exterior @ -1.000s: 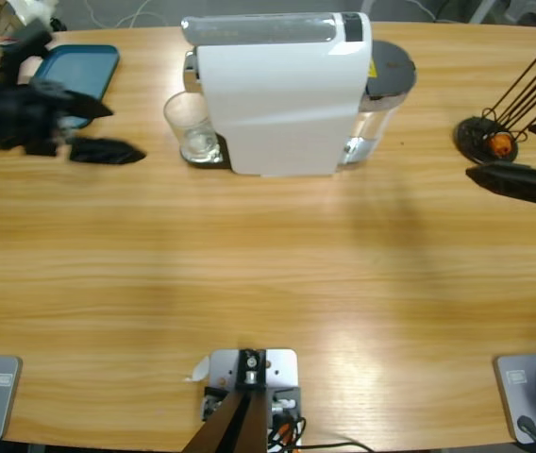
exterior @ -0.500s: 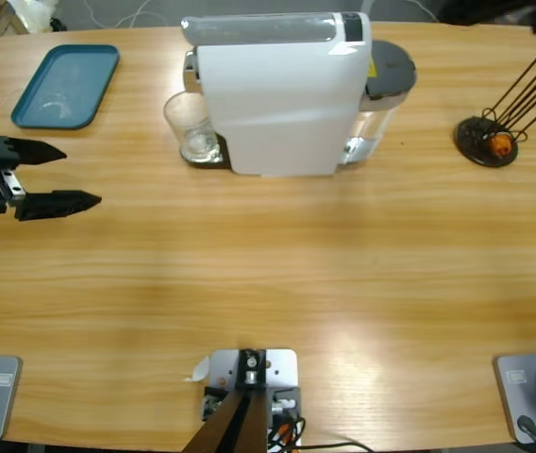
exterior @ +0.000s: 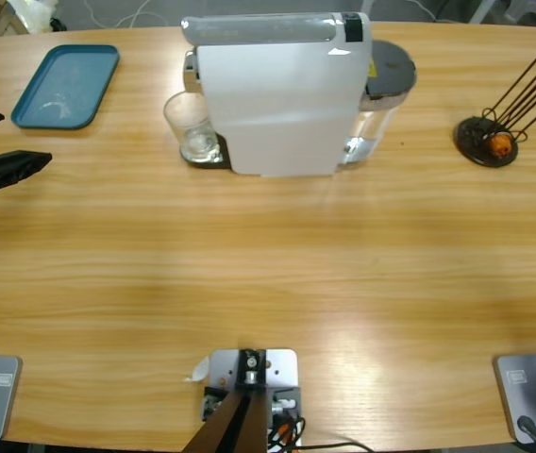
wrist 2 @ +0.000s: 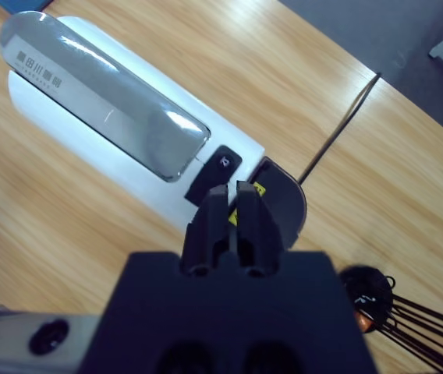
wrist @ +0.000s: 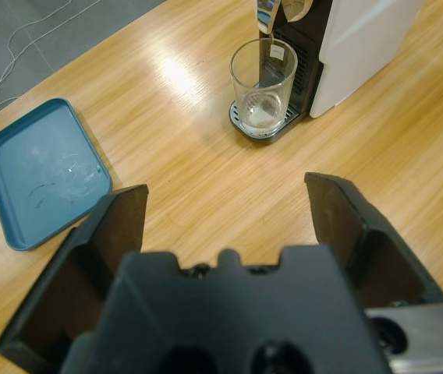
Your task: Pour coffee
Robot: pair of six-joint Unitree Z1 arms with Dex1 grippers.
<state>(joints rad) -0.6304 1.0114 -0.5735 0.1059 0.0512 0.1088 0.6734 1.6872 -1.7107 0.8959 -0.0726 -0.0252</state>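
Note:
A clear glass tumbler (exterior: pixel 192 127) (wrist: pixel 263 89) stands upright on the drip tray at the left side of the white coffee machine (exterior: pixel 277 94) (wrist: pixel 362 39) (wrist 2: pixel 112 101). Its bottom looks pale, and I see no brown coffee in it. My left gripper (exterior: pixel 25 138) (wrist: pixel 225 191) hangs open at the table's left edge, well short of the glass, with nothing between its jaws. My right gripper (wrist 2: pixel 232 191) is shut and empty, high above the machine's right end. It is outside the high view.
A blue tray (exterior: pixel 65 85) (wrist: pixel 38 179) lies at the far left, beside the left gripper. A grey-lidded water tank (exterior: pixel 391 71) (wrist 2: pixel 284 202) sits at the machine's right side. A black stand (exterior: pixel 490 142) (wrist 2: pixel 370 300) with thin rods stands at the far right.
The left gripper has pulled back from beside the tray to the table's left edge, still open. The right gripper has left the high view. The glass has not moved.

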